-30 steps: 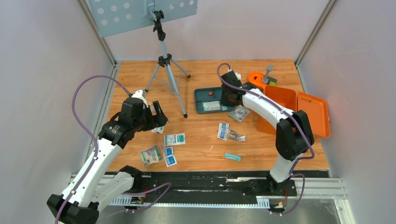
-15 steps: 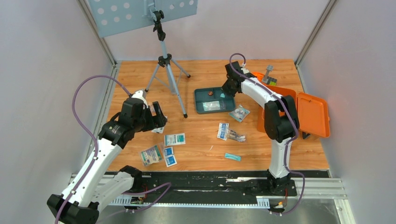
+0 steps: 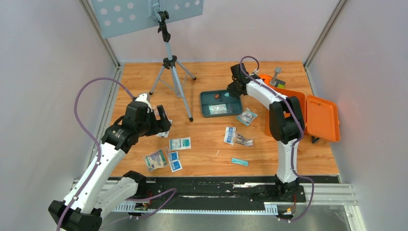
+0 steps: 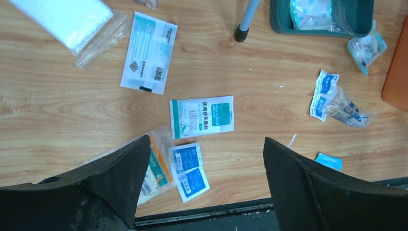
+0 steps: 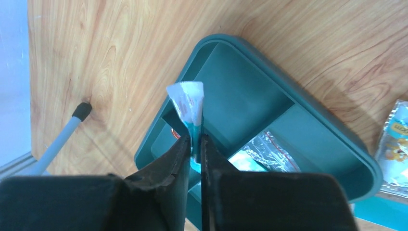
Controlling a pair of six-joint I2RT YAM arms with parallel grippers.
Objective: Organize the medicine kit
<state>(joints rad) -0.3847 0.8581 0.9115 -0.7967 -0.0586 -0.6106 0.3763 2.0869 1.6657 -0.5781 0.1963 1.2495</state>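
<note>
Evidently waiting its turn, the left gripper (image 4: 206, 142) hangs with jaws spread wide over the loose packets (image 4: 201, 117) at eight o'clock. Near twelve o'clock the right gripper (image 5: 195, 139) pinches a small sachet (image 5: 186, 98) above the teal tray (image 5: 235, 91), probably to drop it into a compartment. The medicine kit (image 3: 323, 117) lies open at three o'clock.
</note>
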